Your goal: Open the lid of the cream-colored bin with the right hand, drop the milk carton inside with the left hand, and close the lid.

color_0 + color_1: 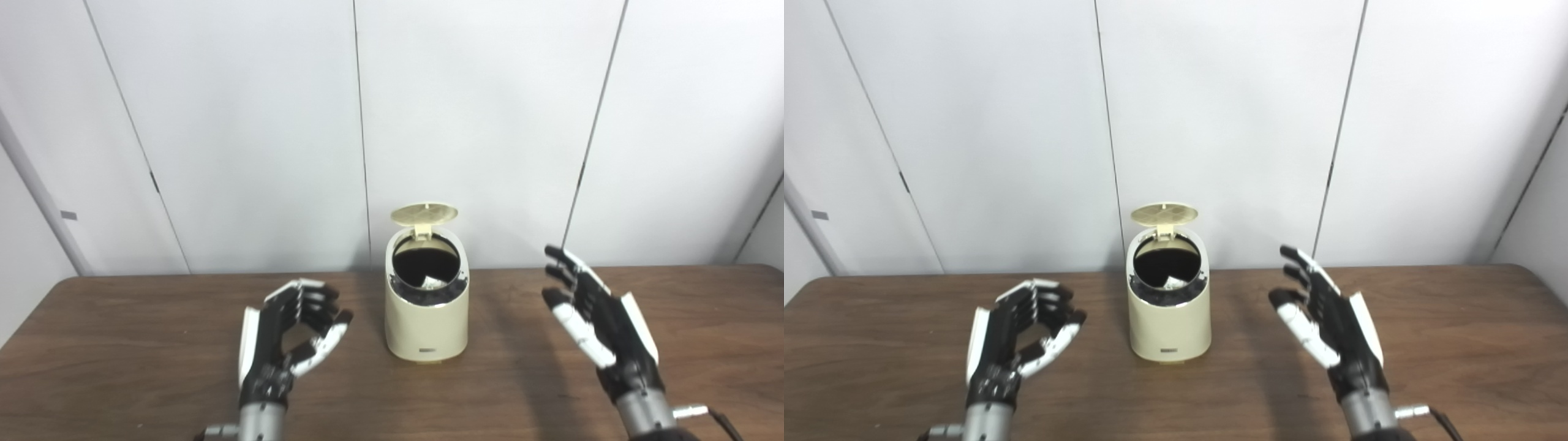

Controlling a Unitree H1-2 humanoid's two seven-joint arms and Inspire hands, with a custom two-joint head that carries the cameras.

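Observation:
A cream-colored bin [427, 318] stands upright at the middle of the brown table. Its round lid [424, 214] is tipped up at the back, leaving the dark mouth open. A pale corner of the milk carton [433, 282] shows inside the bin, low at the front of the opening. My left hand [291, 334] hovers left of the bin, fingers loosely curled and apart, holding nothing. My right hand [591, 312] hovers right of the bin with its fingers spread, palm toward the bin, also holding nothing. Neither hand touches the bin.
The wooden table [135, 367] runs the full width of the view, with white wall panels [245, 122] directly behind it. A cable [723, 422] trails from my right wrist at the bottom right.

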